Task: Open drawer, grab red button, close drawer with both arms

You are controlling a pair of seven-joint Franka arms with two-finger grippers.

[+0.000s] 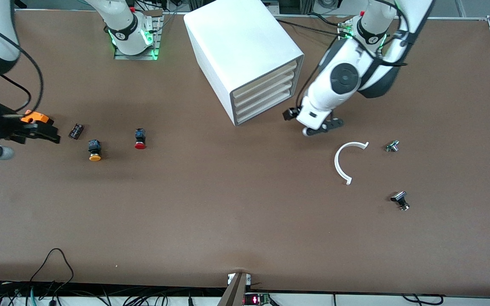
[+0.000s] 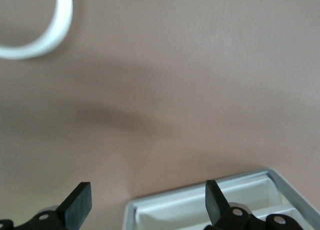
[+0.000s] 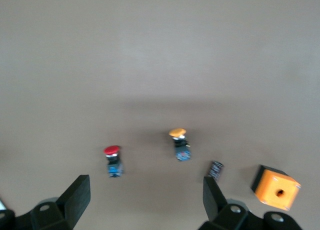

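Observation:
The white cabinet (image 1: pixel 245 55) stands toward the robots' side of the table, mid-way along it. Its four cream-fronted drawers (image 1: pixel 266 91) are all shut. My left gripper (image 1: pixel 321 127) is open and empty, low in front of the drawers. In the left wrist view a cabinet corner (image 2: pixel 200 210) shows between the open fingers of the left gripper (image 2: pixel 147 205). The red button (image 1: pixel 140 139) lies on the table toward the right arm's end. My right gripper (image 1: pixel 51 137) is open and empty, up in the air over that end. The right wrist view shows the right gripper (image 3: pixel 145 197) and the red button (image 3: pixel 113 159).
A yellow-capped button (image 1: pixel 95 150), a small black part (image 1: pixel 76 131) and an orange box with a hole (image 3: pixel 276 187) lie near the red button. A white arc (image 1: pixel 347 161) and two small metal parts (image 1: pixel 392 146) (image 1: pixel 400 200) lie toward the left arm's end.

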